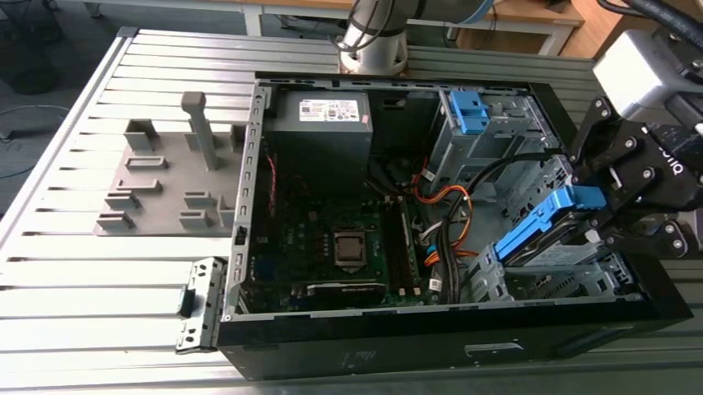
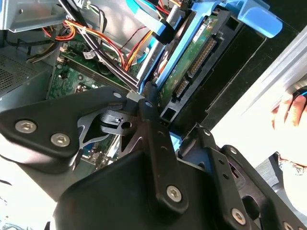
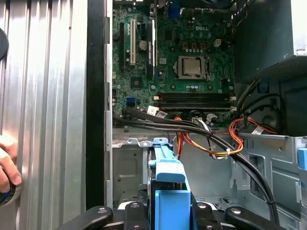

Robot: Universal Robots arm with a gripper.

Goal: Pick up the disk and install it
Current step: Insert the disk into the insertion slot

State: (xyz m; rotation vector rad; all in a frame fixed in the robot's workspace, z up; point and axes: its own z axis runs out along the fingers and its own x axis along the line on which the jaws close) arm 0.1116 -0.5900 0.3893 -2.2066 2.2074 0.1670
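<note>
Here, at the exterior view's right, the gripper (image 1: 598,202) is clamping the disk (image 1: 544,230), holding it tilted above the bay (image 1: 549,284) in the case's (image 1: 439,346) lower right. In the second wrist view, fingers (image 2: 152,122) are pinching its blue frame (image 2: 254,17). In the first wrist view, installing seems under way; seating is calling for squaring the frame (image 3: 168,177) to the bay.

The disk (image 1: 541,230) has a bright blue frame around silver metal. The pincer (image 1: 598,206) is matte black; the motherboard (image 1: 329,216) is dark green, the ribbed worktop (image 1: 99,271) striped silver-grey.
</note>
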